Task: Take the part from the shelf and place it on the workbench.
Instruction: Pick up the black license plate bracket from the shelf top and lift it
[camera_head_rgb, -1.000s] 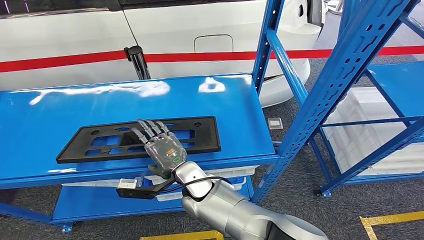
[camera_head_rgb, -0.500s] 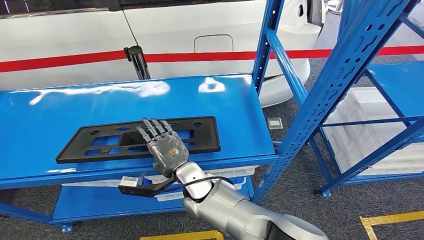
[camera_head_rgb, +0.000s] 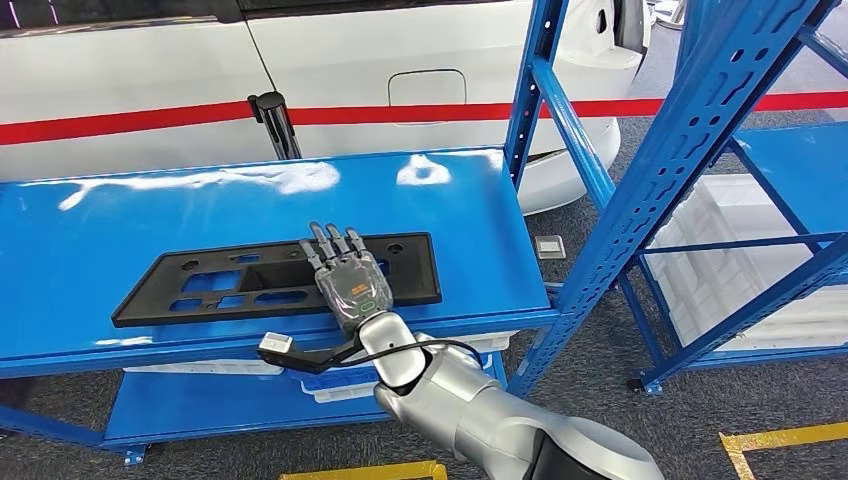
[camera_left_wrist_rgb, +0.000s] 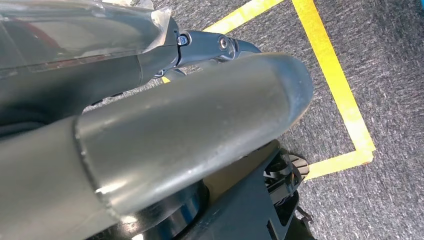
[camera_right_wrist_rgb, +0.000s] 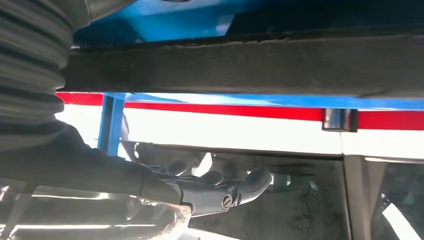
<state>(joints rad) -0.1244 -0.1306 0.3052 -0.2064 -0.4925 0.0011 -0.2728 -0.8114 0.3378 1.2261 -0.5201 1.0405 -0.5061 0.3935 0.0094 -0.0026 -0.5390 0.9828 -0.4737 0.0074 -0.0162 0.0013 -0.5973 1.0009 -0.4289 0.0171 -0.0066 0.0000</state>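
- A white vehicle (camera_head_rgb: 330, 70) with a red barrier belt in front of it stands behind the blue shelf (camera_head_rgb: 250, 210).
- The shelf's glossy blue top level stretches across the head view, with blue perforated uprights (camera_head_rgb: 690, 150) at its right end and a second blue rack to the right.
- White plastic bins (camera_head_rgb: 730, 250) sit low in that right-hand rack, and another white bin shows under the shelf's top level.
- Grey carpet floor (camera_head_rgb: 610, 400) carries yellow tape lines (camera_head_rgb: 780, 437); the left wrist view also shows a yellow line on the carpet.
- The part (camera_head_rgb: 230, 280), a flat black rectangular frame with cut-outs, lies flat on the shelf's top level near its front edge.
- The silver right arm reaches up from below to the shelf's front edge.
- The right hand (camera_head_rgb: 350, 280) lies palm-down over the right portion of the part; its fingers (camera_head_rgb: 330, 243) are stretched out straight and slightly apart, gripping nothing.
- In the right wrist view the fingers (camera_right_wrist_rgb: 250, 180) extend flat, uncurled.
- Left hand: its fingers' state cannot be told.
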